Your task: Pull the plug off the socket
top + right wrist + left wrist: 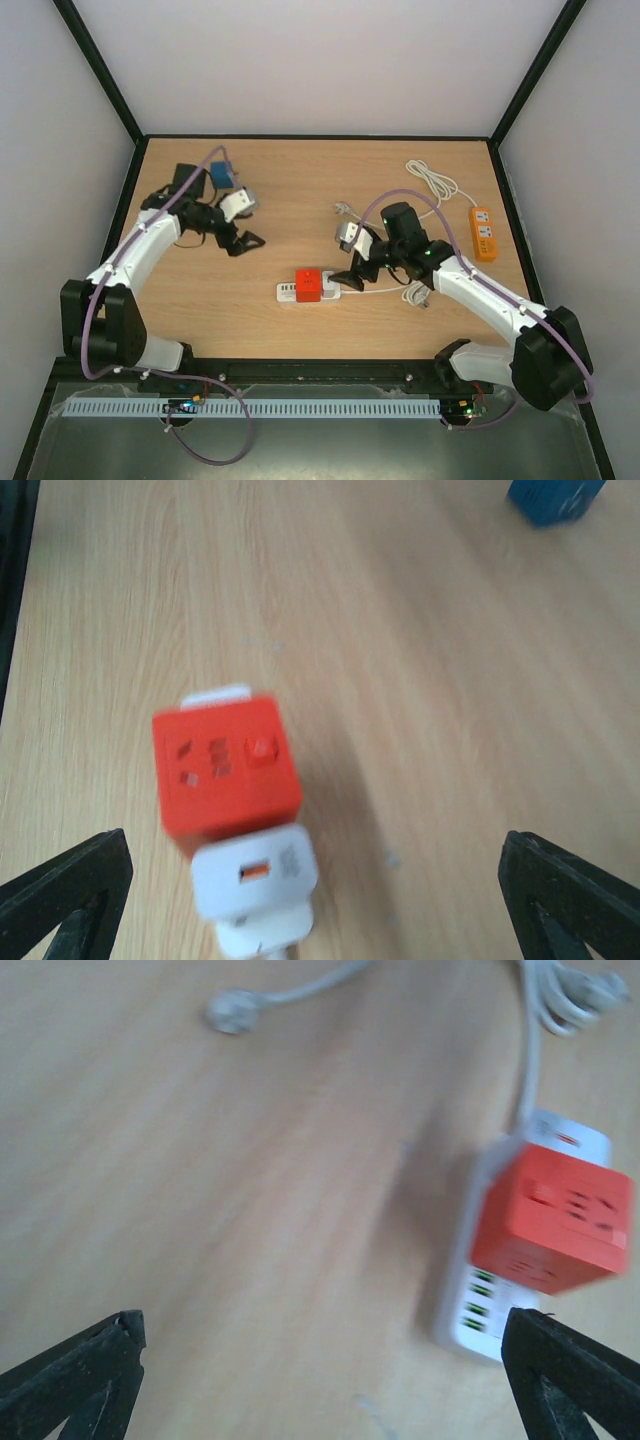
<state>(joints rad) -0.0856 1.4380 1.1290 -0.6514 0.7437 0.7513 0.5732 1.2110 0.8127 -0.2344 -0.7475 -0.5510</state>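
Observation:
A white power strip (289,293) lies at the table's middle front. A red cube plug (309,285) sits on it, with a white charger plug (331,291) at its right end. My left gripper (246,243) is open and empty, up and to the left of the strip. Its view shows the red cube (553,1222) on the strip (478,1318) near the right fingertip (570,1375). My right gripper (352,275) is open and empty, just right of the strip. Its view shows the red cube (225,770) and the white charger (255,880) between the spread fingers, nearer the left one.
An orange power strip (484,233) lies at the right edge. A coiled white cable (435,180) lies at the back right, and its loose plug end (343,209) lies near the middle. A blue cube (221,175) sits at the back left by my left arm.

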